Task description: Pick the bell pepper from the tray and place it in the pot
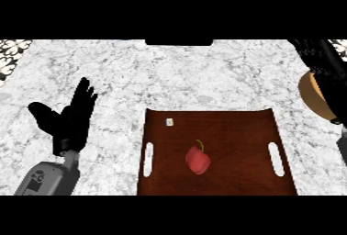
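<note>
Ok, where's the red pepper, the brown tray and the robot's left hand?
bell pepper point(198, 160): head view, middle of its red body.
tray point(247, 133): head view, bare brown floor right of the pepper.
left hand point(68, 126): head view, on its black palm.

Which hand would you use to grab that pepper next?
Probably the right hand. The pepper lies in the middle of the tray, and the pot sits at the counter's right edge, by that hand. The left hand rests open left of the tray, far from the pot.
</note>
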